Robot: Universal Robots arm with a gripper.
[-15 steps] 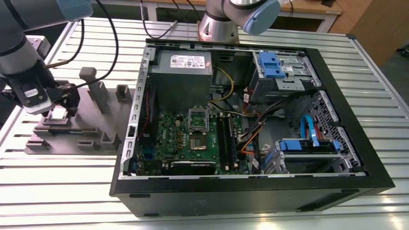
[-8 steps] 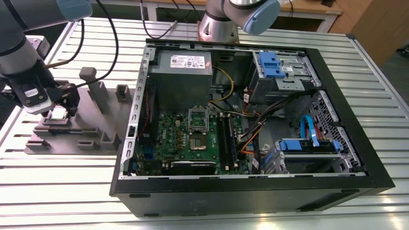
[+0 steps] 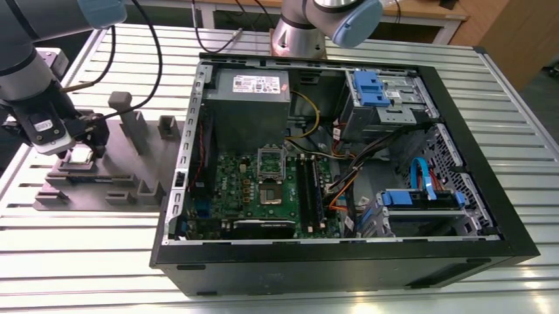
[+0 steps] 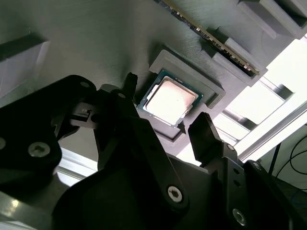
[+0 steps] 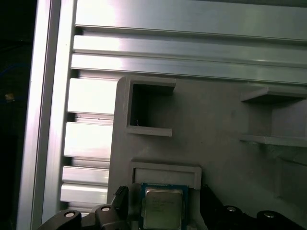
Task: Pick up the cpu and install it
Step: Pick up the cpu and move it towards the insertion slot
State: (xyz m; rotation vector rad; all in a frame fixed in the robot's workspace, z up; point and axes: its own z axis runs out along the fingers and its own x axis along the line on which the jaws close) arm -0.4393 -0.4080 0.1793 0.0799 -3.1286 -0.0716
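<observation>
Two fingers of the end effector (image 4: 166,103) stand spread on either side of the cpu (image 4: 169,98). The cpu lies flat in its shallow pocket on the grey parts holder (image 3: 122,175), which sits on the worktop (image 3: 88,242) beside the open computer case (image 3: 349,263). In both wrist views we see a gap at each edge of the chip, so we judge the end effector released and gripping nothing.

The step in hand is the grasp. To do it well, we would centre the fingers on two opposite edges, low enough to catch the blue-green rim rather than the metal top. We would also square them to the pocket, so that closing does not skew the chip. The motherboard (image 3: 262,190) lies inside the case, well apart from the chip.
</observation>
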